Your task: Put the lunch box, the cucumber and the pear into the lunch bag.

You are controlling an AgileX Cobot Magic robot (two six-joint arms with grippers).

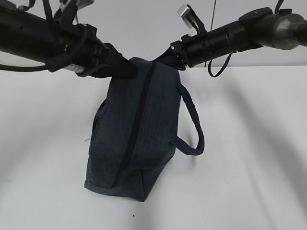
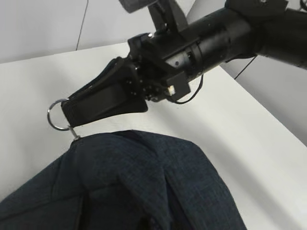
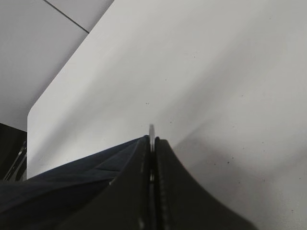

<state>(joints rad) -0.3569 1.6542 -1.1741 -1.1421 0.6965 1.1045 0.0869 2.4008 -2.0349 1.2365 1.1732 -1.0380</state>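
Note:
The navy lunch bag (image 1: pixel 139 139) stands on the white table with its long zipper (image 1: pixel 136 120) facing the exterior camera. My right gripper (image 1: pixel 165 56) is at the bag's top far end. In the left wrist view this gripper (image 2: pixel 72 112) is shut on the metal ring pull (image 2: pixel 48 116). The ring's edge (image 3: pixel 152 129) shows between the closed fingers in the right wrist view. My left gripper (image 1: pixel 130 70) is shut on the bag's top left fabric. Its fingertips are hidden under the fabric (image 2: pixel 144 187) in the left wrist view. The lunch box, cucumber and pear are out of view.
A looped strap handle (image 1: pixel 194 129) hangs off the bag's right side. The white table (image 1: pixel 249 167) spreads around the bag. Its edge (image 2: pixel 268 103) runs along the right of the left wrist view. Its rounded far corner (image 3: pixel 31 112) shows in the right wrist view.

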